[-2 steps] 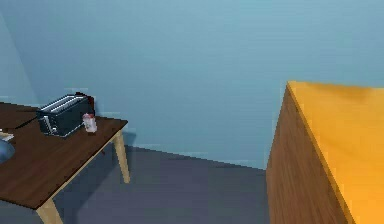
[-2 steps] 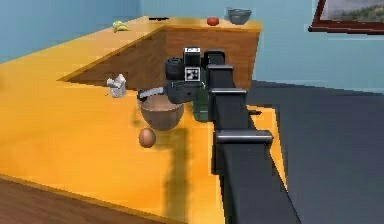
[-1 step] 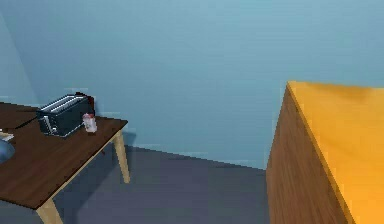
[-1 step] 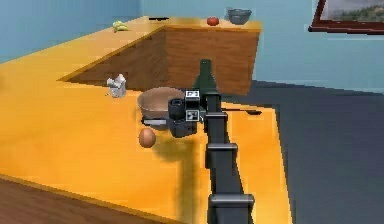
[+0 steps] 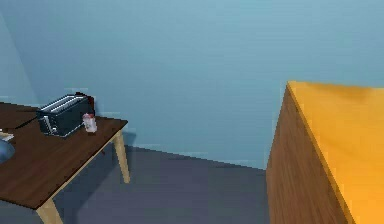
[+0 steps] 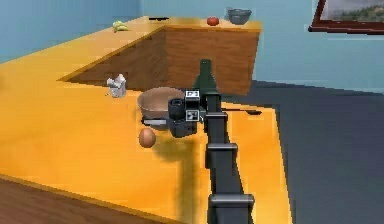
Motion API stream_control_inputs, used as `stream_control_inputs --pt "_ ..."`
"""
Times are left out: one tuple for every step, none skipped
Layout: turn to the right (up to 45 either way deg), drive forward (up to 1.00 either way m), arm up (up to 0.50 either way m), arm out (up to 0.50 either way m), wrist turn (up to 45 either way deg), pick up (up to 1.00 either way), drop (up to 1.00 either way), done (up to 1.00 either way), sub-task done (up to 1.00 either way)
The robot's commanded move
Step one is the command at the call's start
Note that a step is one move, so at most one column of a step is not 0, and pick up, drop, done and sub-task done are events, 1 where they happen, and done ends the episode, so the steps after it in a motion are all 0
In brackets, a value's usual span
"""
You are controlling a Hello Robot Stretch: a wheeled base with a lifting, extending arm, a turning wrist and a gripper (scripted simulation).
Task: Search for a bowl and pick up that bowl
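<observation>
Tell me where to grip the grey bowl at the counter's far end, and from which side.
Probably the rim of the grey bowl, from above: it stands upright, mouth up, its wall exposed. Favour the arm side view's right side; a red round thing sits left of it.
</observation>
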Motion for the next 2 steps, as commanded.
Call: stream_control_inputs --pt "0.0 0.0 0.1 0.0 0.0 0.0 0.0 0.0 0.0" --pt "0.0 0.0 0.0 0.0 0.0 0.0 0.0 1.0 0.0"
